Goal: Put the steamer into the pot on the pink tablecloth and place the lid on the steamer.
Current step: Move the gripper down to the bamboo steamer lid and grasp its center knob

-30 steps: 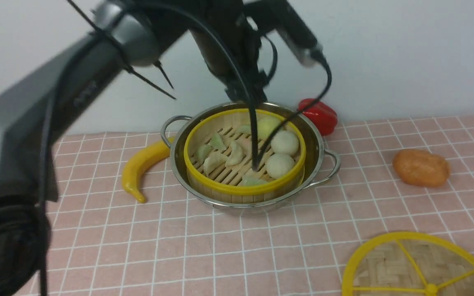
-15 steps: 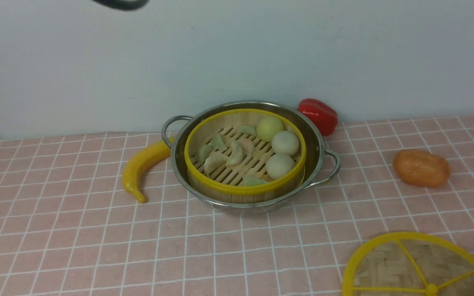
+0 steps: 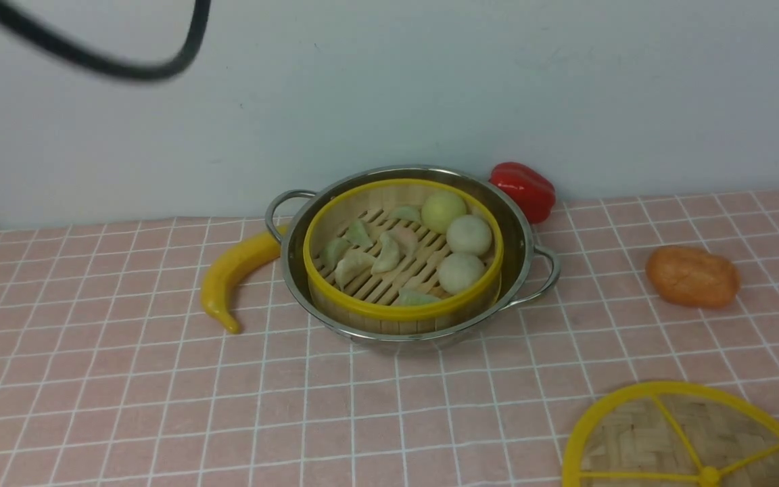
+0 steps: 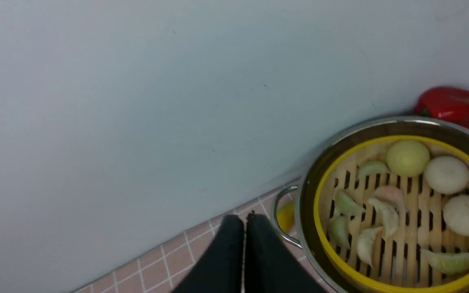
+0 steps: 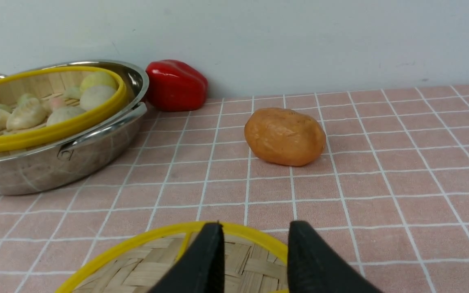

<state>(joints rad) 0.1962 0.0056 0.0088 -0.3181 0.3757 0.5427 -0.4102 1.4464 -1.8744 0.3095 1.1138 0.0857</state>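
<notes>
The steamer [image 3: 403, 312], a yellow-rimmed bamboo basket of buns and dumplings, sits inside the shiny pot [image 3: 523, 233] on the pink tablecloth [image 3: 159, 406]. The lid [image 3: 633, 439], a woven disc with yellow spokes, lies flat at the front right, cut by the frame edge. In the left wrist view my left gripper [image 4: 245, 217] is shut and empty, raised off to the side of the pot [image 4: 304, 203] and steamer [image 4: 321, 228]. In the right wrist view my right gripper [image 5: 255, 230] stands open well above the table on the near side of the lid [image 5: 145, 268], holding nothing. Neither gripper shows in the front view.
A yellow banana [image 3: 230, 274] lies against the pot's left side. A red pepper [image 3: 525, 189] sits behind the pot by the wall, and an orange potato [image 3: 692, 276] lies to its right. A black cable [image 3: 126, 67] hangs across the top left.
My left arm, which stood over the steamer a second ago, has pulled up and out of the front view, leaving only a cable. Steamer, pot and lid have not moved.
</notes>
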